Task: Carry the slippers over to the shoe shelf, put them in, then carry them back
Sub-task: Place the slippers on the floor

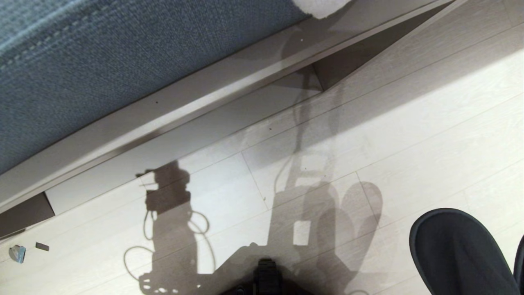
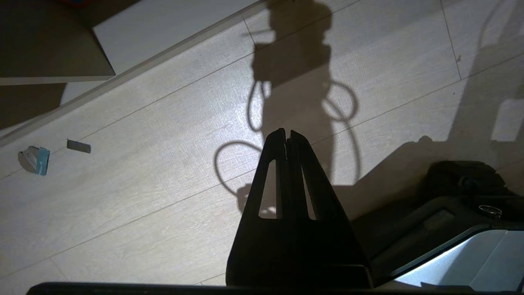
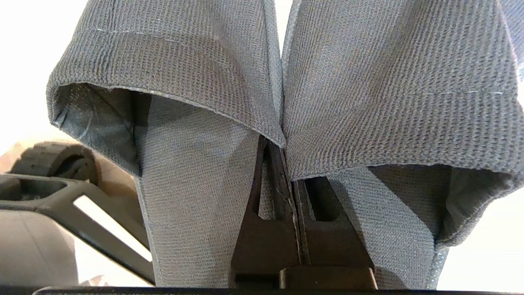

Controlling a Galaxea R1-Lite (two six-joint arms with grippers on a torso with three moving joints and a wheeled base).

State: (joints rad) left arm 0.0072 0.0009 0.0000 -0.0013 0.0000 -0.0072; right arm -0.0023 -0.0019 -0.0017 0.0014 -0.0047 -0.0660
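The slippers [image 1: 458, 254] hang dark charcoal at the lower right of the head view, above the pale wood floor. In the right wrist view the grey-blue pair [image 3: 184, 61] sits toe-up and side by side. My right gripper [image 3: 286, 164] is shut on their two inner edges pressed together, and its tips are hidden under the fabric. The taupe bench unit [image 1: 172, 110] runs diagonally across the head view. One shadowed opening [image 1: 356, 53] lies under it at the upper right, another [image 1: 24, 215] at the far left; which is the shoe shelf I cannot tell. My left gripper [image 2: 286, 133] is parked, shut and empty, over the floor.
A blue woven cushion [image 1: 102, 61] covers the bench top, with something white and fluffy [image 1: 323, 6] at its far end. A small blue-and-white scrap [image 1: 17, 253] and a dark chip [image 1: 41, 246] lie on the floor at the left. My own base [image 2: 450, 229] shows beside the left gripper.
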